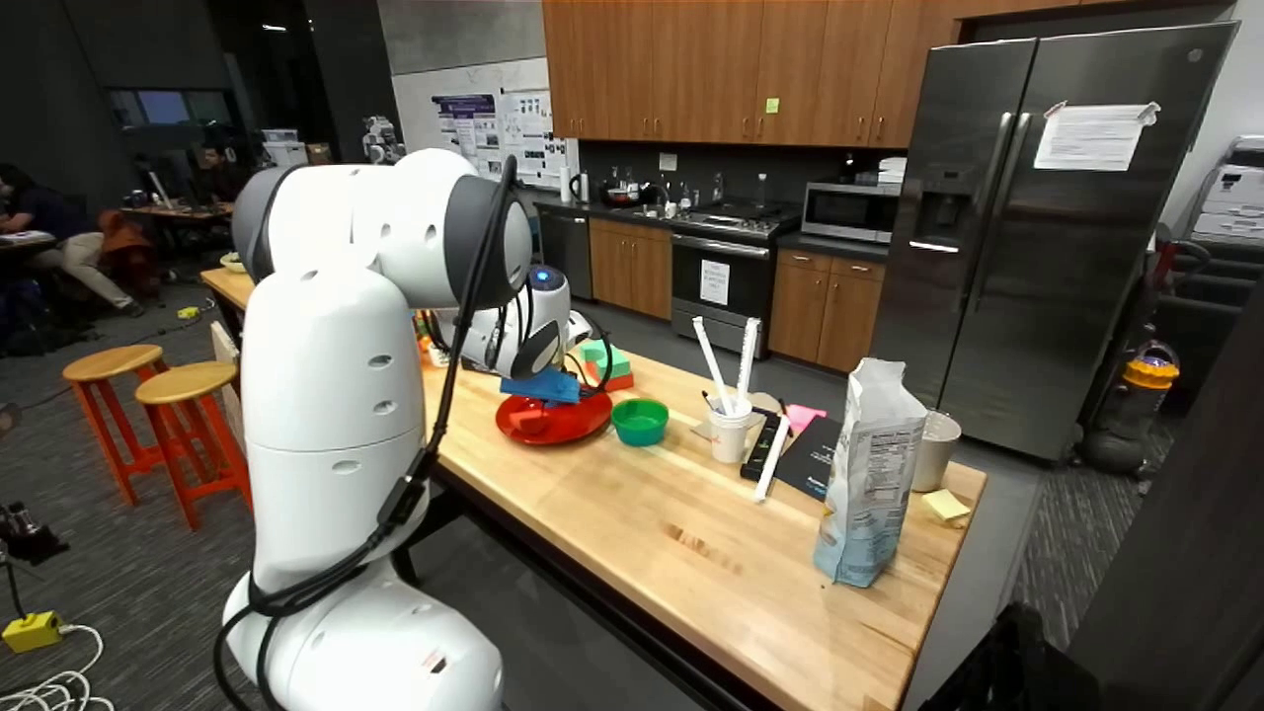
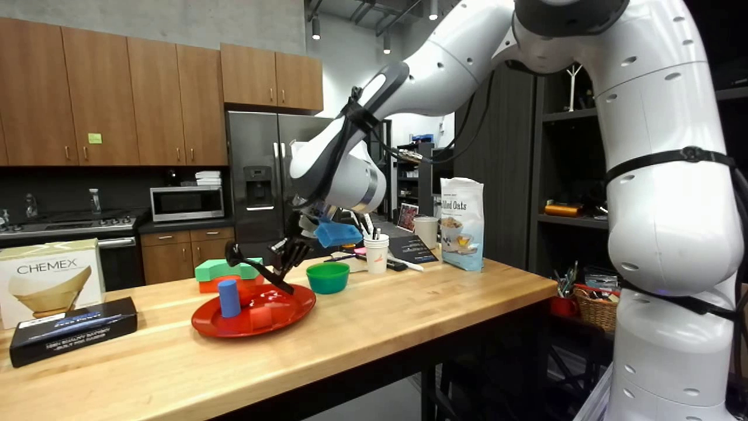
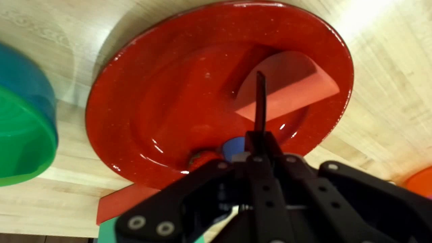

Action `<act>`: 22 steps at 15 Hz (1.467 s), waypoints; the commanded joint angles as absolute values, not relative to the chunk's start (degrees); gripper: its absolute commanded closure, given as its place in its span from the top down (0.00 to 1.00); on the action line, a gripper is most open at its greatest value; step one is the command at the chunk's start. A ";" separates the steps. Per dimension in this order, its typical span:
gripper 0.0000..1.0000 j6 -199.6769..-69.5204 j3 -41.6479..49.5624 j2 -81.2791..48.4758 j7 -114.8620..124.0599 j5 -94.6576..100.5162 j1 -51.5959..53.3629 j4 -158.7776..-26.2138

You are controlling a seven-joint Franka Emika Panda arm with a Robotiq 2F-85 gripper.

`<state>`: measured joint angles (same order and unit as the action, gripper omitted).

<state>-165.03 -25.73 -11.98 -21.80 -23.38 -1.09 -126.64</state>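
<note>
- plate: glossy red;
- curved block on it: paler, pinkish red;
- cylinder: plain blue;
- utensil and gripper: black;
- bowl: green, bluer toward its base;
- upper block: green; lower block: orange-red;
- table: pale wood, streaked with darker grain;
- oats bag: white above, light blue below, printed with lettering.

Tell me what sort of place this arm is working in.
Probably a shared kitchen in an office or lab: there's a large fridge and a stove, plus posters hanging in the background.
</note>
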 commanded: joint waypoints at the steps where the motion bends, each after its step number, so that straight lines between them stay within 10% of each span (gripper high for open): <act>1: 0.01 -164.05 -27.38 -12.69 -25.58 -29.43 -4.02 -125.58; 22: 0.01 -142.26 -18.67 -12.97 -51.66 -58.35 -0.71 -125.49</act>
